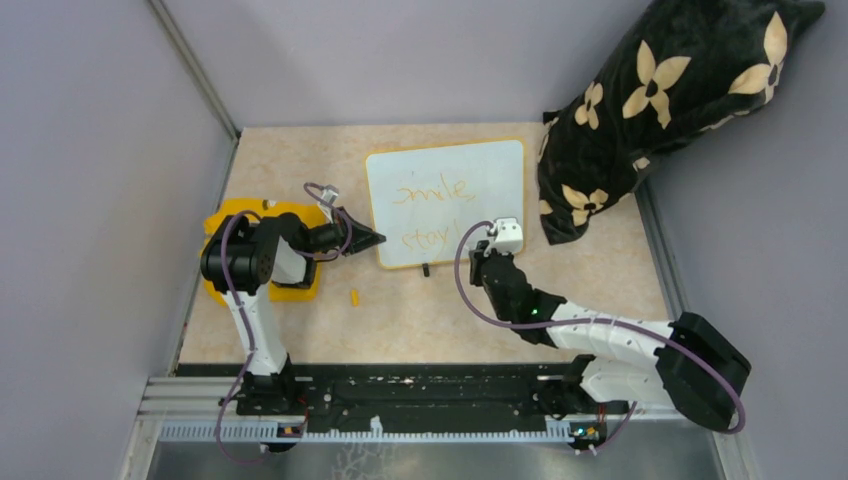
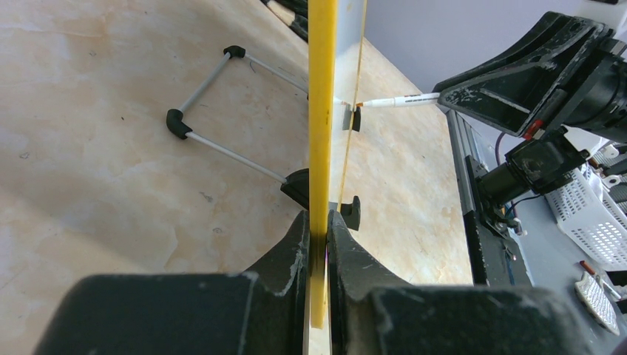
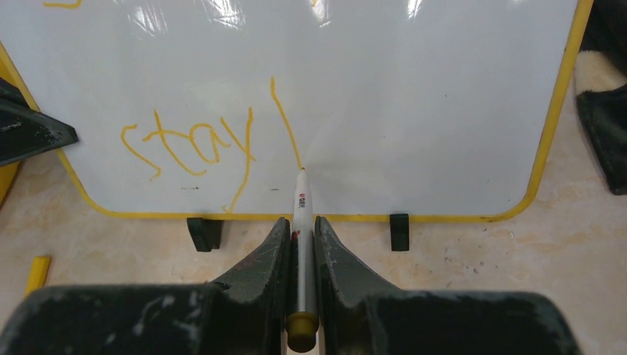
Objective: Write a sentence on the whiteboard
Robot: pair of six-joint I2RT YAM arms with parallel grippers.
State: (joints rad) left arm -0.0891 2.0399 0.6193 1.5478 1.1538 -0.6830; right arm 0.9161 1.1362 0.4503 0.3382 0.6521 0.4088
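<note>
Yellow-rimmed whiteboard [image 2: 322, 111] edge between left fingers [image 2: 285, 262]

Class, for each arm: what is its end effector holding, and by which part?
Left end effector clamps the whiteboard by its yellow side rim. Right end effector grips the marker around its barrel's rear half.

Whiteboard [image 3: 444, 111] — orange sentence [image 3: 196, 144]: "smile" top, "stay" + 1 stroke btm; marker [image 3: 302, 222] print illegible.

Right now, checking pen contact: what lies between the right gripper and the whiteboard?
A white marker, clamped in the right gripper, its tip touching the whiteboard; right wrist view.
</note>
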